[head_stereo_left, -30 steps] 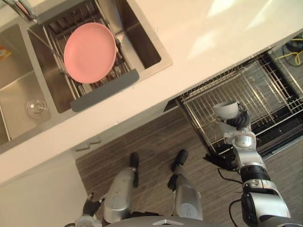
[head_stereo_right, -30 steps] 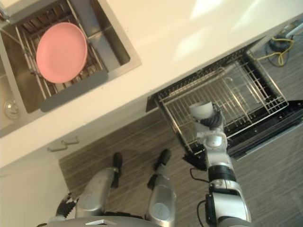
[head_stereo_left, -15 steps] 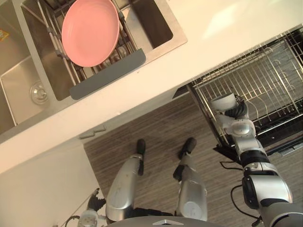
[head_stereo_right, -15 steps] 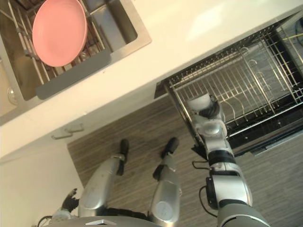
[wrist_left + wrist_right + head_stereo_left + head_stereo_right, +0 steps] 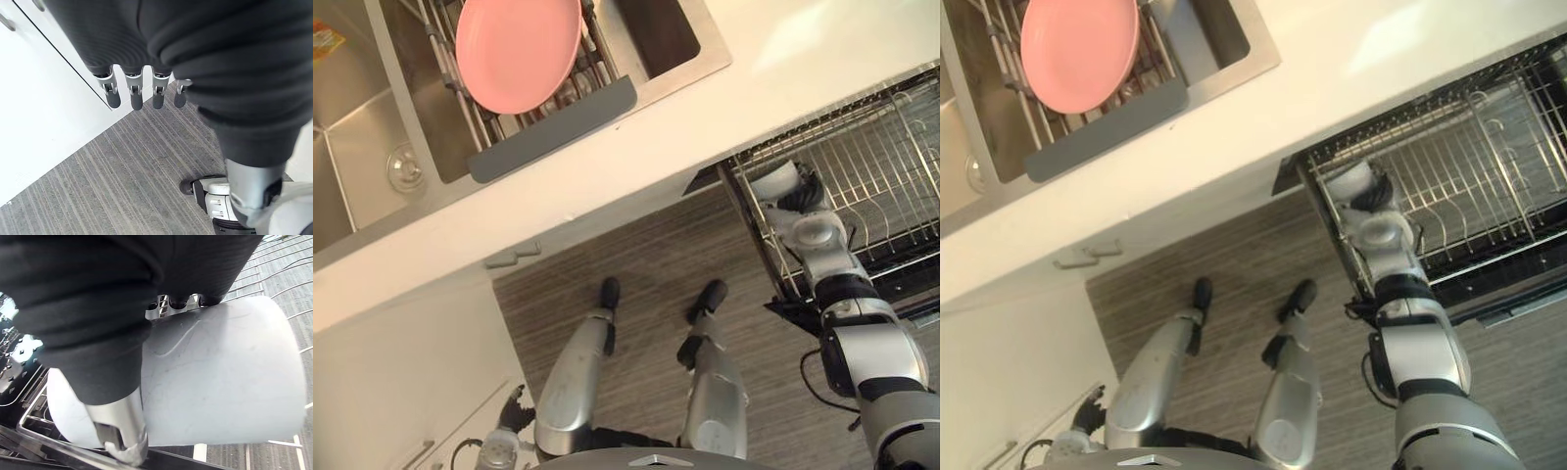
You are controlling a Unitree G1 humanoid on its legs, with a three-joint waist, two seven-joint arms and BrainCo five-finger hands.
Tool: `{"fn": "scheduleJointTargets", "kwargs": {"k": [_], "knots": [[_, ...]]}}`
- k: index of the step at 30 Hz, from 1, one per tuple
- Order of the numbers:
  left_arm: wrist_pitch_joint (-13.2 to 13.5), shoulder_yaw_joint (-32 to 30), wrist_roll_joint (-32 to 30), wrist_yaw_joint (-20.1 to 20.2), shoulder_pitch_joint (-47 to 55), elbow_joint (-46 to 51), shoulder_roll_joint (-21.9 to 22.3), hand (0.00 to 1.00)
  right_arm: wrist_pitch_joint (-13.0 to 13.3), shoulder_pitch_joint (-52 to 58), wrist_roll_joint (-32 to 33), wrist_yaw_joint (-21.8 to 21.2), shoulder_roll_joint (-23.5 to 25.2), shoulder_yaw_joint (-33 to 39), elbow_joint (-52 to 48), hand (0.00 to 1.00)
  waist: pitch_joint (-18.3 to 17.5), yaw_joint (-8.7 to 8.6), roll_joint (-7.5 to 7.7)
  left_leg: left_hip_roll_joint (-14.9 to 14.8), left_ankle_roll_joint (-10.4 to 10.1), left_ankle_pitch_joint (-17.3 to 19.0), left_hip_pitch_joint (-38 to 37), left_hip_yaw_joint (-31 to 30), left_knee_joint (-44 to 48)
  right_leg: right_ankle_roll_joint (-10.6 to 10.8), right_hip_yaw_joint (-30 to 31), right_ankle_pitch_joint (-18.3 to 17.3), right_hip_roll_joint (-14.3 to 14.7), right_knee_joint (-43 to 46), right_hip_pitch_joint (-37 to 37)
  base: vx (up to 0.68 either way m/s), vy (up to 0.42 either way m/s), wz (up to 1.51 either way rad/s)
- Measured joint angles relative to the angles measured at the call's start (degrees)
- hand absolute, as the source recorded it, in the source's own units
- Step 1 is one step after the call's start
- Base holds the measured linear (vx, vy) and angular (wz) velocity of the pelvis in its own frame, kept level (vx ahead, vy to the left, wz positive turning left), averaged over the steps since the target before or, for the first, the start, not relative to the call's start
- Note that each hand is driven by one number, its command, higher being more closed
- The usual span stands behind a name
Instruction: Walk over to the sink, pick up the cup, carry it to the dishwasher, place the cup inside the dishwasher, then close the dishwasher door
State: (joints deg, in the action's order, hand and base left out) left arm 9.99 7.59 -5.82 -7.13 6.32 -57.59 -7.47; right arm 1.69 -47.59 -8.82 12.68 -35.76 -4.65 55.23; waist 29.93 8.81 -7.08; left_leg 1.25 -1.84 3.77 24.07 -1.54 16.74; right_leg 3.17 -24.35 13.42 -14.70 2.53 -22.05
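My right hand [image 5: 800, 201] is shut on a pale grey cup [image 5: 773, 182], its fingers and thumb curled round the cup's wall [image 5: 220, 382]. The cup hangs on its side over the left end of the dishwasher's wire rack [image 5: 876, 162], close under the counter's edge. The rack is pulled out over the open dishwasher door [image 5: 1518, 274]. Down at the lower left, my left hand [image 5: 514, 411] hangs by a white cabinet, its fingers [image 5: 134, 95] straight and holding nothing.
A steel sink [image 5: 372, 127] in the cream countertop [image 5: 636, 157] holds a drying rack with a pink plate [image 5: 517, 51]. White cabinet fronts [image 5: 401, 382] stand on the left. Striped grey floor [image 5: 646, 255] lies between the cabinets and the dishwasher.
The camera has shifted, so the whole scene moved. My right hand with the cup has gone further along the rack's left end toward the counter's edge.
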Motion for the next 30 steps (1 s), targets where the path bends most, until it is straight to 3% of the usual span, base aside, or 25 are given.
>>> {"fn": "scheduleJointTargets", "kwargs": {"k": [3,4,11,21,26,30], "knots": [[0.1,1.4,0.01,-0.01,-0.2,-1.04,0.16,0.0,-1.14,-1.18,0.0,-0.1,-0.84,-1.91,0.0,1.0,0.16,0.26,-0.36,0.13,-0.14,-0.41,0.01,-0.12,0.02,-0.13,-0.05,0.11,-0.01,0.03,-0.1,0.0,0.0,0.0],[0.16,1.58,-0.02,0.0,-0.21,-1.04,0.09,0.0,-1.68,-1.28,0.01,-0.28,-0.85,-1.97,0.0,0.0,0.16,0.27,-0.37,0.12,-0.14,-0.42,0.01,-0.13,0.06,-0.13,-0.04,0.11,-0.01,0.1,-0.1,0.0,0.0,0.0],[0.15,1.95,0.01,0.0,-0.21,-1.06,0.03,0.0,-5.92,-2.23,1.77,-3.59,-0.88,-2.22,0.5,0.0,0.14,0.3,-0.42,0.1,-0.1,-0.49,0.04,-0.1,-0.06,-0.19,-0.04,0.14,-0.06,0.11,-0.1,0.0,0.0,0.0],[0.16,2.1,0.05,-0.02,-0.23,-1.24,0.02,0.0,-6.73,-2.45,7.53,-3.64,-0.84,-3.03,3.74,0.0,0.1,0.23,-0.52,0.05,-0.16,-1.52,-1.3,0.05,-1.43,-0.2,0.03,0.15,-0.19,0.1,0.35,0.0,-0.007,-0.01],[-1.4,1.28,0.71,-0.06,0.06,-0.7,0.12,0.0,-3.5,2.72,8.72,-2.66,-0.09,1.66,-2.72,0.0,0.09,-0.47,-0.52,-0.16,-0.19,-1.09,-5.26,0.27,-2.14,-0.22,-0.04,-0.07,0.12,-1.12,4.41,0.01,-0.019,-0.06],[-2.93,-1.87,0.74,-0.1,2.61,1.95,0.91,0.0,1.25,11.36,10.18,-1.13,3.76,7.47,-14.18,0.0,-0.06,-2.81,0.05,-0.32,-0.66,-0.31,-9.97,1.34,-3.43,0.39,0.23,-0.48,0.38,-2.75,8.86,0.05,-0.002,-0.14]]}}
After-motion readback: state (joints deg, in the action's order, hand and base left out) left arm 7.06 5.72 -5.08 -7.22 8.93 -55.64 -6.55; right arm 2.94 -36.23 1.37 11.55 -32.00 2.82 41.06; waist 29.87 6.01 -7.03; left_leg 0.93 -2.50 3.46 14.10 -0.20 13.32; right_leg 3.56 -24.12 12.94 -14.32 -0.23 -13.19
